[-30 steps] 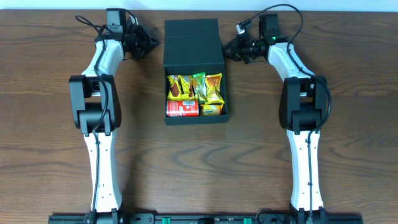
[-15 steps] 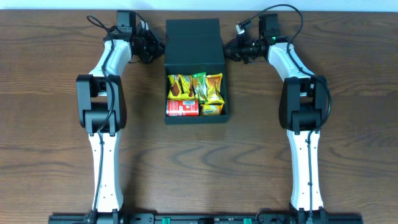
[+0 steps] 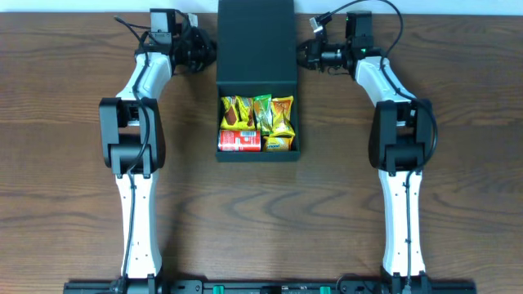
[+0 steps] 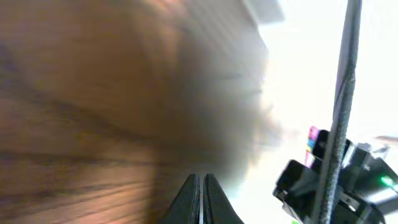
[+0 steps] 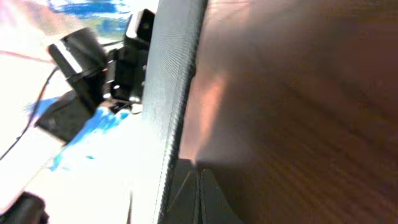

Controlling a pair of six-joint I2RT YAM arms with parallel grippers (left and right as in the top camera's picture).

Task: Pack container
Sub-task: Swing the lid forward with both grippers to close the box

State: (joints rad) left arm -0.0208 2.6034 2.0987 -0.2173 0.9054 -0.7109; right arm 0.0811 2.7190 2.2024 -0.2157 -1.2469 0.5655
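The square matte black container (image 3: 290,122) stands at the table's far middle. Its flap lid (image 3: 255,41) is raised behind the open compartment. Inside lie several yellow and green snack packets (image 3: 256,116) and a small red can (image 3: 239,143). My left gripper (image 3: 206,55) is at the lid's left edge; in the left wrist view its fingers (image 4: 201,186) are shut and empty. My right gripper (image 3: 304,55) is at the lid's right edge. In the right wrist view its fingers (image 5: 198,180) are shut, right beside the lid's edge (image 5: 177,81).
The table is brown wood (image 3: 65,163). Both arms stretch from the near edge to the far side, either side of the container. Cables loop above each wrist. Bright space lies beyond the table's far edge (image 4: 292,81).
The lid has risen from lying flat behind the box to a more upright position. The left gripper has moved in to its side edge; the right one was already there.
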